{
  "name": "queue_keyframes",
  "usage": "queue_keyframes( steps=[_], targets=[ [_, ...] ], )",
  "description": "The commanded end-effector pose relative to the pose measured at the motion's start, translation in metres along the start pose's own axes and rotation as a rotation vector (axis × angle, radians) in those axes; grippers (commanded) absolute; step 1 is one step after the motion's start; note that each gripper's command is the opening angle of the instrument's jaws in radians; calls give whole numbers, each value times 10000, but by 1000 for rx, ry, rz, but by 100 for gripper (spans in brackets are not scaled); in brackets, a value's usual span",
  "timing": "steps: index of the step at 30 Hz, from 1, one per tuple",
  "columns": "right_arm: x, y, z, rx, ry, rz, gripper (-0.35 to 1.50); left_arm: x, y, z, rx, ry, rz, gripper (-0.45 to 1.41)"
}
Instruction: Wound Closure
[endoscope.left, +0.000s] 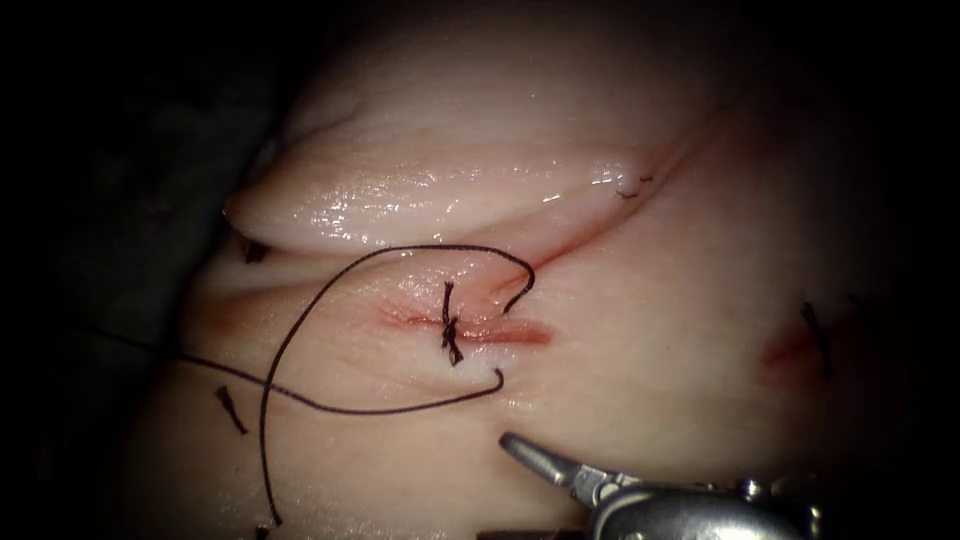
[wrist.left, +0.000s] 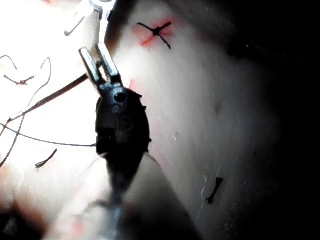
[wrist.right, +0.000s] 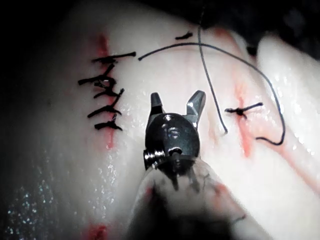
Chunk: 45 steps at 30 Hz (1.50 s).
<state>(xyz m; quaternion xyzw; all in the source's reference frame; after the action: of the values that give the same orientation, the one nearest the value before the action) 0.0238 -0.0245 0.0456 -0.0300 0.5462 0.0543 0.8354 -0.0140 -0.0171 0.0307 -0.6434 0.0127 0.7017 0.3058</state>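
The tissue (endoscope.left: 650, 300) has a short reddened cut (endoscope.left: 505, 333) at its middle, crossed by one knotted stitch (endoscope.left: 450, 328). A long dark thread (endoscope.left: 330, 285) loops loosely over the tissue left of and above the cut, and it passes through the tissue on both sides of the cut. My right tool (endoscope.left: 530, 455) sits just below the cut, its jaws open and holding nothing (wrist.right: 177, 100). The knotted stitch (wrist.right: 241, 110) lies beside it. My left tool (wrist.left: 95, 50) has its jaws parted with nothing between them, and thread (wrist.left: 60, 92) runs behind it. I cannot tell where the needle is.
A thick glistening fold of tissue (endoscope.left: 400, 200) rises above the cut. A row of several finished stitches (wrist.right: 107, 92) crosses another cut. A further stitch (endoscope.left: 815, 335) sits at the far right. Short cut thread ends (endoscope.left: 230, 408) lie scattered.
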Motion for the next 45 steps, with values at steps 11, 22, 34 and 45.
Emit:
queue_keyframes(
  steps=[11,22,34,45],
  targets=[
    [-44,25,38,-96,-83,-74,125,-10,2,9,22,-3,22,-45],
    [-74,22,70,-72,-103,-103,24,-14,2,11,23,-1,24,-45],
    [-57,7,55,-38,-125,-109,-35,-24,-8,26,30,-5,58,-45],
    [-2,-48,37,43,-101,-130,-35,-51,-21,49,89,-72,163,-45]
  ],
)
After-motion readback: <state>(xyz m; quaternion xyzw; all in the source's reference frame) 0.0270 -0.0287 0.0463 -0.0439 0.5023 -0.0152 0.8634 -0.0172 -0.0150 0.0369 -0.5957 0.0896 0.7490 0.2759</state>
